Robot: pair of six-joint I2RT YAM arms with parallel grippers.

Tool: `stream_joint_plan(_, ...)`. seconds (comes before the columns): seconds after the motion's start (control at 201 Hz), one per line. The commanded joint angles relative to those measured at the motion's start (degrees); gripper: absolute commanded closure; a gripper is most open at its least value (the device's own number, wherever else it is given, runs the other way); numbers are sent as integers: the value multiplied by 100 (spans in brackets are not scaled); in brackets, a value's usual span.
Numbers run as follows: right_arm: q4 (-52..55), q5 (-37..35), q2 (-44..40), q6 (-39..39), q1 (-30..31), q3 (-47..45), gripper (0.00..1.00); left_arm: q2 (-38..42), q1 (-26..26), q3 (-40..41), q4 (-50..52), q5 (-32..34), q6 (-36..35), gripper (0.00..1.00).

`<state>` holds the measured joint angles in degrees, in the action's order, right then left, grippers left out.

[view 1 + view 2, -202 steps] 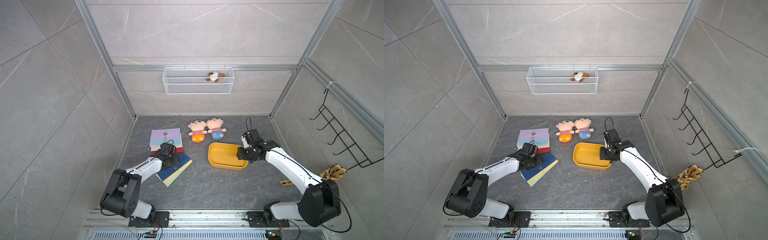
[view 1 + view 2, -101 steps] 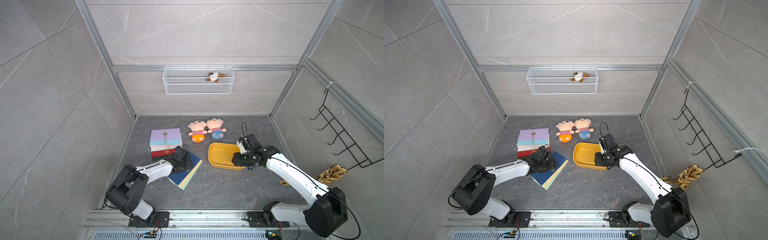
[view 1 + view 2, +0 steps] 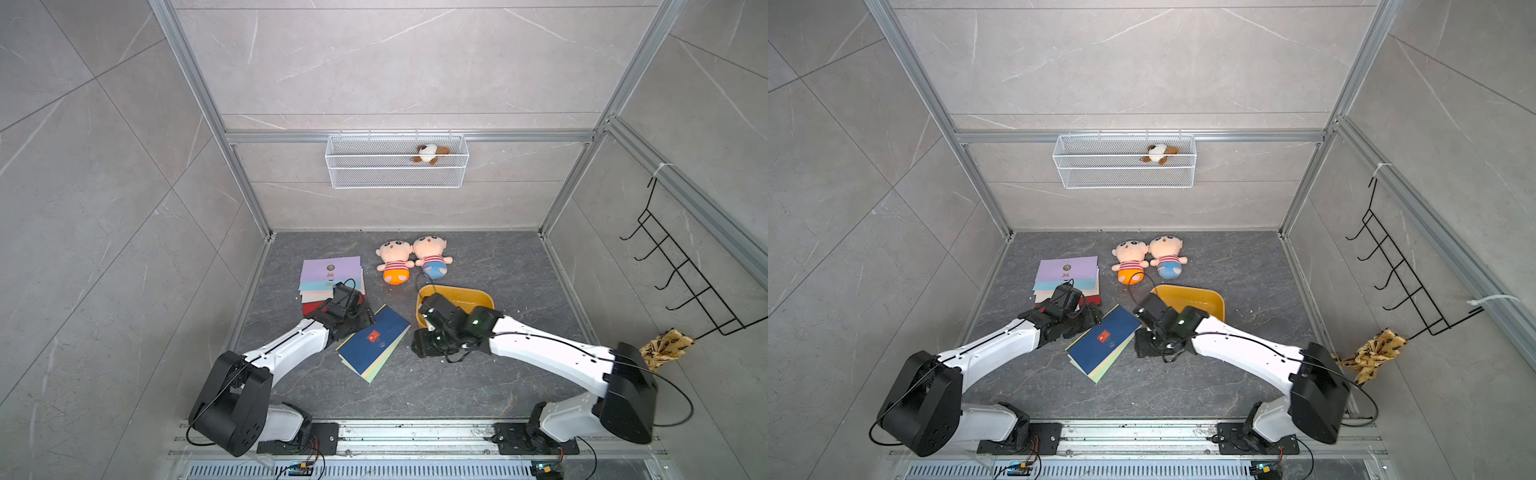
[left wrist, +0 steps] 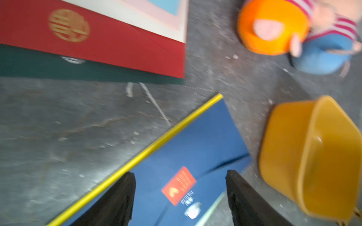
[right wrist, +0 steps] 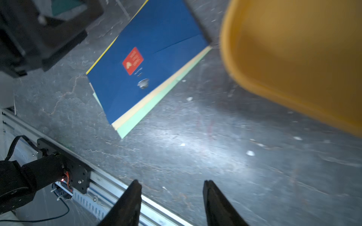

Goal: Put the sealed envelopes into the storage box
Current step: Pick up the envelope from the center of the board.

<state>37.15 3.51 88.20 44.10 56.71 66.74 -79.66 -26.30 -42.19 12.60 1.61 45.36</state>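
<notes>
A small pile of sealed envelopes, navy one on top with cream and green under it, lies slanted on the floor just left of the mustard storage box. A second stack topped by a lilac envelope sits at the back left, with a red one low in it. My left gripper stands open over the navy envelope's back-left part and grips nothing. My right gripper is open over bare floor, between that pile and the box's front-left corner.
Two plush dolls lie behind the box. A white wire basket with a small plush hangs on the back wall. A black hook rack and a patterned cloth are at the right wall. The metal rail runs along the front.
The navy pile slid right toward the box with the left gripper, whose jaws then widened. The right arm swung from the box's right rim round to its front-left corner.
</notes>
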Motion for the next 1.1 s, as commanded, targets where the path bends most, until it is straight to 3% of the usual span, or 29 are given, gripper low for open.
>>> stream_joint_plan(0.0, -390, -492, 867, 667, 482, 755, 44, -162, 164, 152, -7, 4, -263, 22)
stream_joint_plan(0.343, -490, -768, 2394, 1309, 385, 1780, 41, -15, 205, 792, -237, -331, -177, 30)
stream_joint_plan(0.647, -993, -501, 2653, 1782, -30, 1433, 40, 461, 203, 1238, -161, -599, -16, 33)
stream_joint_plan(1.1, -1091, -346, 2781, 2048, -142, 1172, 41, 724, 174, 1502, -148, -786, 71, 41)
